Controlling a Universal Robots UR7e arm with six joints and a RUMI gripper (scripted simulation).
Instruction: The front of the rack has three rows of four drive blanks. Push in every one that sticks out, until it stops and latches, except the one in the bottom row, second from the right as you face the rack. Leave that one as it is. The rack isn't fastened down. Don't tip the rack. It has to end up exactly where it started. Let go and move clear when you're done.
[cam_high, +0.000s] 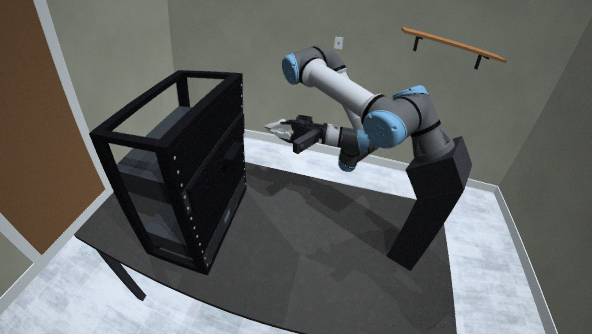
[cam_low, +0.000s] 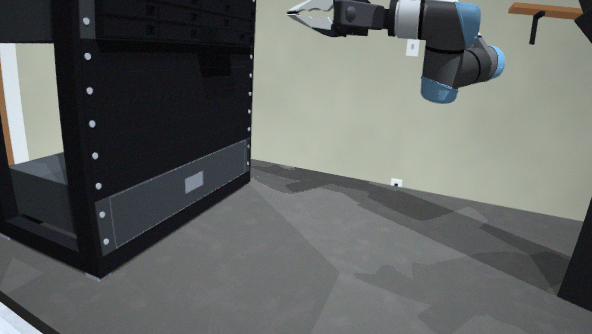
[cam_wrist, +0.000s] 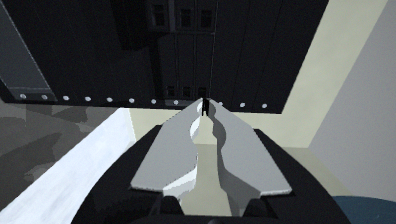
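The black rack (cam_high: 175, 165) stands on the left part of the dark table, its front facing the arm. The drive blanks (cam_low: 175, 20) sit near the top of that front in rows; they are dark and hard to tell apart. In the wrist view the blanks (cam_wrist: 185, 55) show as narrow dark panels with small handles; one block seems to stand out from the rest. My gripper (cam_high: 275, 128) is shut and empty. It hovers in the air to the right of the rack's upper front, apart from it, and shows in the exterior view (cam_low: 300, 12) and the wrist view (cam_wrist: 205, 107).
A grey panel with a small label (cam_low: 175, 192) runs along the bottom of the rack front. The arm's dark pedestal (cam_high: 430, 200) stands at the right of the table. A wooden shelf (cam_high: 452, 45) hangs on the back wall.
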